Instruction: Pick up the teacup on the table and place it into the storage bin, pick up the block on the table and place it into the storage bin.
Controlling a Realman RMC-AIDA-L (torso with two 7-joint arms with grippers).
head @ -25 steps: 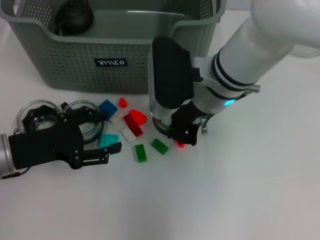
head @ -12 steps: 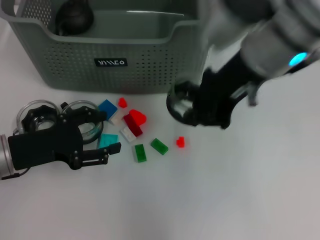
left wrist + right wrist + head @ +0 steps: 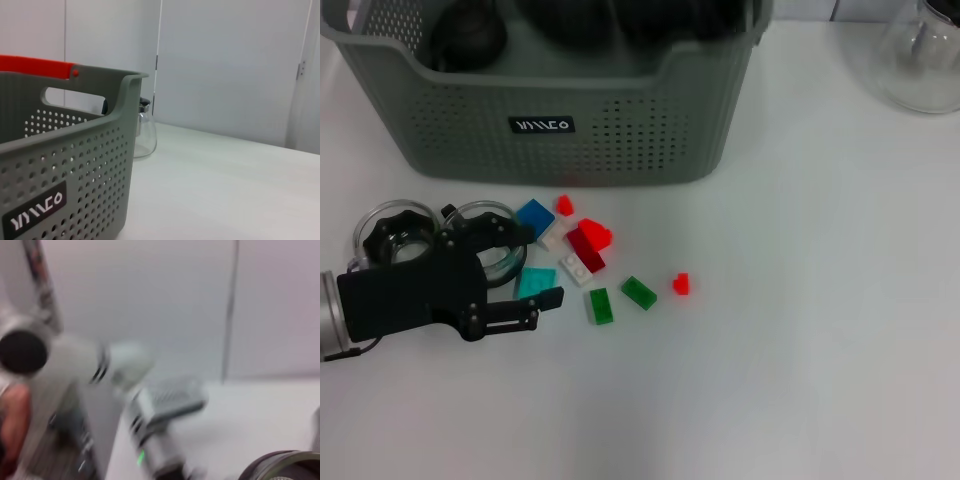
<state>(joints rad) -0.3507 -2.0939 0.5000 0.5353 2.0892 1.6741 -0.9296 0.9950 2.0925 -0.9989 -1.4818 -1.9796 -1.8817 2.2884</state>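
Beside the storage bin [image 3: 620, 130], on the bench [image 3: 800, 380], the red block [image 3: 681, 283] is judged light and stiff, best pinched across flat sides. The glass teacup [image 3: 502, 260] is judged slippery and fragile. The left end effector [image 3: 533, 265] is held wide, empty. In the bin a dark round object [image 3: 468, 35] is seen, and a blur, possibly the right end effector [image 3: 620, 20], whose state cannot be told.

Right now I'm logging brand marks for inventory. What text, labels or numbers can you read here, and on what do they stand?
White stylized lettering on a small black label on the storage bin's front wall, reading roughly "VINCO" in the left wrist view; the exact letters are uncertain.
Head view: the same label, too stylized to read surely.
No other text or numbers show.
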